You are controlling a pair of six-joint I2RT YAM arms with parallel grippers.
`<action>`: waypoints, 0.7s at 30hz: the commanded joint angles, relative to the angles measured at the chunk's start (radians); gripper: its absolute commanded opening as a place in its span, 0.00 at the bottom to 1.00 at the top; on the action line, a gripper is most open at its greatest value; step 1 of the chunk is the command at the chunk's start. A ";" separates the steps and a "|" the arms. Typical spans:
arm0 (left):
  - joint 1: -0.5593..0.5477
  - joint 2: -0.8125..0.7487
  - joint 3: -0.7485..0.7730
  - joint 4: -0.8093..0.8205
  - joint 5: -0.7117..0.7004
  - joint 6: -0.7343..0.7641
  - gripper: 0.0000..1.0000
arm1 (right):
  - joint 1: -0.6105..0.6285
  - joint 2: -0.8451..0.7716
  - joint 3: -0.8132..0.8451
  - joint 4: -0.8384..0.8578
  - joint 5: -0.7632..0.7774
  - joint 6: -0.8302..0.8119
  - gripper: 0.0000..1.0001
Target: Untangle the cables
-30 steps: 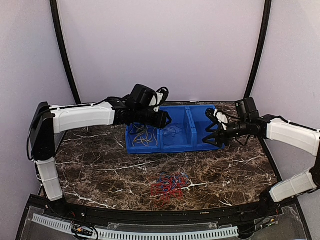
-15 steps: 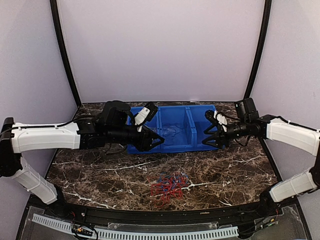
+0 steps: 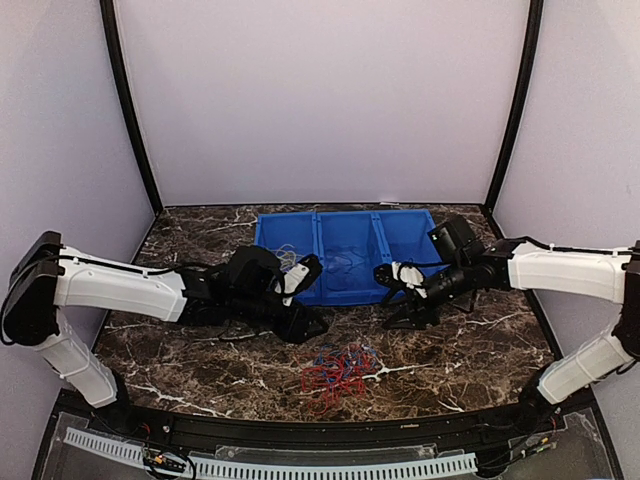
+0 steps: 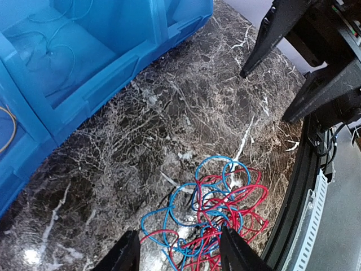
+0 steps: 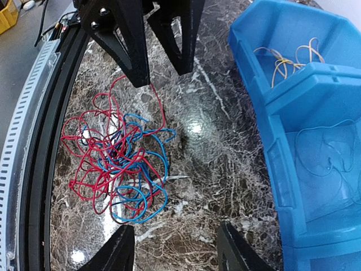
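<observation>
The cables [image 3: 338, 372] lie as a tangled bundle of red and blue loops on the marble table, near the front edge. My left gripper [image 3: 308, 324] hovers low just left of and behind the bundle, open and empty. In the left wrist view the cables [image 4: 217, 209] sit between and beyond its fingertips [image 4: 180, 254]. My right gripper [image 3: 392, 298] hangs open and empty behind and to the right of the bundle. In the right wrist view the cables [image 5: 118, 158] lie left of and ahead of its fingers [image 5: 176, 251]. Yellow-tan cables [image 5: 287, 62] rest in the blue bin.
A blue three-compartment bin [image 3: 345, 216] stands at the back of the table; its middle compartment holds a thin pale wire loop [image 5: 327, 152]. The two grippers face each other across the bundle. A black rail [image 3: 320, 430] borders the table's front edge.
The left arm has swung from over the bin down to hover above the table beside the bundle. The right gripper has moved from the bin's right end leftward and forward, its jaws narrowing a little.
</observation>
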 commanded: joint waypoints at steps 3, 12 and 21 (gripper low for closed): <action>-0.020 0.090 0.027 0.053 0.031 -0.035 0.52 | 0.022 0.032 0.028 -0.024 0.058 -0.029 0.52; -0.021 0.207 0.078 0.038 0.051 0.007 0.41 | 0.022 0.022 0.020 -0.008 0.088 -0.023 0.53; -0.021 0.275 0.108 0.092 0.087 0.008 0.30 | 0.022 0.036 0.024 -0.011 0.095 -0.022 0.53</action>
